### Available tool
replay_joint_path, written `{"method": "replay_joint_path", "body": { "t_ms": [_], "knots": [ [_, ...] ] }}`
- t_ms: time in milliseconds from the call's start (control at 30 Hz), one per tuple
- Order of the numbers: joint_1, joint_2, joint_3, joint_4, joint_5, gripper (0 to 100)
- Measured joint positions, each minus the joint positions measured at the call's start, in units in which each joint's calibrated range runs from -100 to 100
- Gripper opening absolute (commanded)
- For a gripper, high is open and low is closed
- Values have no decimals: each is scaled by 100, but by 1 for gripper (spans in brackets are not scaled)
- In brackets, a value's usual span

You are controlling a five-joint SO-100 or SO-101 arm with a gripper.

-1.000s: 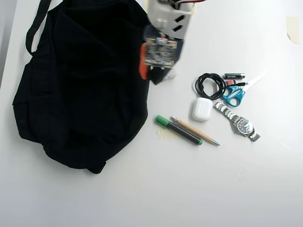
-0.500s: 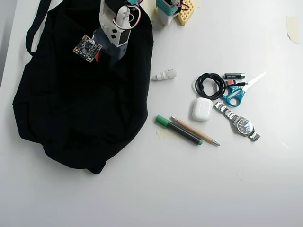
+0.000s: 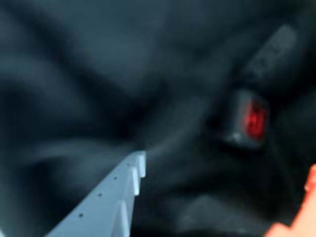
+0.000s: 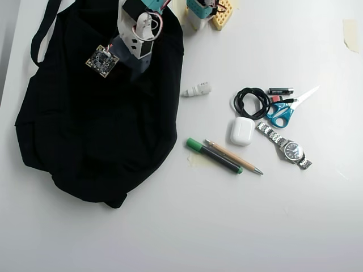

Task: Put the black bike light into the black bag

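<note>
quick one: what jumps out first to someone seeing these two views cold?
In the overhead view the big black bag fills the left of the white table, with the arm's gripper over its upper part. In the blurry wrist view, a red spot glows on the black bike light lying on dark fabric, apart from the open gripper. Right of the bag sits a cluster with teal-handled scissors and a wristwatch.

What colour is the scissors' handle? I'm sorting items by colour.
Teal blue; the scissors show best in the overhead view, right of the coiled black cable.
</note>
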Motion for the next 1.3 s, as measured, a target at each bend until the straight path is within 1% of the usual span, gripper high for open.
{"method": "replay_joint_path", "body": {
  "t_ms": [33,67,100,133,167,200,233,267,300,333,400,467,533,567,633,767,1033,1200,1300],
  "knots": [
    [-183,-317,-256,324,-10,41],
    [-617,-967,-623,912,-73,40],
    [-903,-1410,-870,1346,-254,34],
    [-1152,-1701,-1015,1611,-357,15],
    [-1688,-2319,-1305,2292,-547,1],
    [-1996,-2744,-1399,2505,-606,2],
    [-2517,-3294,-1408,2573,-615,2],
    [-2745,-3570,-1399,2625,-664,2],
    [-3369,-4287,-1152,2752,-796,2],
    [-3692,-4762,-819,2769,-894,2],
    [-4125,-5221,-333,2735,-928,2],
    [-4506,-6180,427,2608,-1031,2],
    [-4910,-6964,1195,2454,-1016,2],
    [-4932,-7323,1587,2360,-1084,2],
    [-5094,-7973,2381,2122,-1089,2],
    [-5116,-9049,3865,1670,-1084,2],
    [-5072,-9183,5418,946,-1084,2],
    [-5042,-9183,6075,886,-1109,2],
    [-4756,-9183,6527,869,-1109,2]
  ]
}}
